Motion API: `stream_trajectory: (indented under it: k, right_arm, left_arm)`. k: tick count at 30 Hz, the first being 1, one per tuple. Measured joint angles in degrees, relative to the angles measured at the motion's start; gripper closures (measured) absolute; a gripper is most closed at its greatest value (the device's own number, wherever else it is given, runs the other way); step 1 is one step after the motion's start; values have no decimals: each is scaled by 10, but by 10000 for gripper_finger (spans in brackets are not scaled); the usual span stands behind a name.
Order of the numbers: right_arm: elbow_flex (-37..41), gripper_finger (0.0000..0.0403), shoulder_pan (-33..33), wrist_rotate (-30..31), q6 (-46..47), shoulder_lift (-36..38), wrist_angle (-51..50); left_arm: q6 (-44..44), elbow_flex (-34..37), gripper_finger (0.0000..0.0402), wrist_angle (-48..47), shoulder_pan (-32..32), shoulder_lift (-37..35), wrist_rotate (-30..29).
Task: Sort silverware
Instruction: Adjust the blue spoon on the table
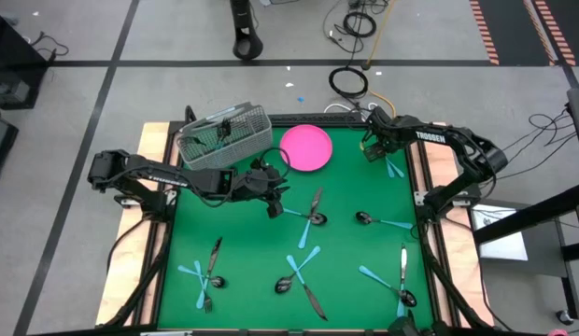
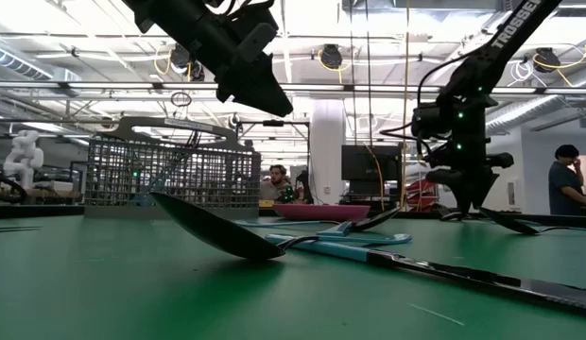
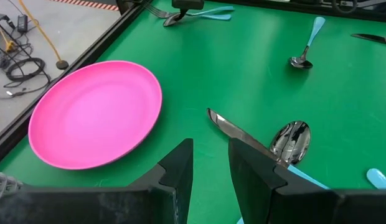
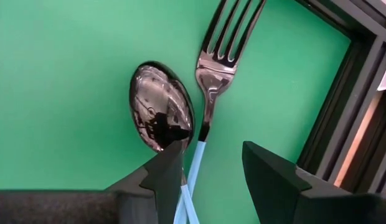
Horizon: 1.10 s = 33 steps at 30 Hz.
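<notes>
Your right gripper (image 4: 208, 174) hangs open over a spoon (image 4: 160, 106) touching a fork (image 4: 219, 62). Squeeze now and you might grab both. Your left gripper (image 3: 210, 163) is open and holds nothing.

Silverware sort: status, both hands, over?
Left hand open, empty, beside pink plate. Right hand open over spoon and fork at table's right edge. Silverware mostly still scattered; nothing blocking.

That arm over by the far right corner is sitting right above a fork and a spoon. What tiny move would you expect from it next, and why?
Probably a short drop straight down, then a close. The right gripper is open with nothing between its fingers, and the blue handle of the fork runs into that gap, beside the spoon. The left gripper hangs open near the pink plate.
</notes>
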State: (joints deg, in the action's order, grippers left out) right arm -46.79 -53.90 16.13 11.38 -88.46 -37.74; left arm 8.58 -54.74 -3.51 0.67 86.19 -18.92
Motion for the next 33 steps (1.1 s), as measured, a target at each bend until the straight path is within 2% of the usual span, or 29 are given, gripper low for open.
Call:
stream_trajectory:
  k: [10, 17, 27, 33]
  right_arm:
    - [1, 243, 0, -32, -12, 61, -27]
    - [1, 248, 0, -15, -12, 49, -28]
    - [1, 287, 1, -10, -1, 48, -23]
    - [1, 290, 2, -11, 8, 48, -24]
  left_arm:
    - [-5, 0, 297, 0, 0, 0, -8]
    - [-10, 0, 297, 0, 0, 0, -9]
    - [-10, 0, 297, 0, 0, 0, -9]
    - [-10, 0, 297, 0, 0, 0, -9]
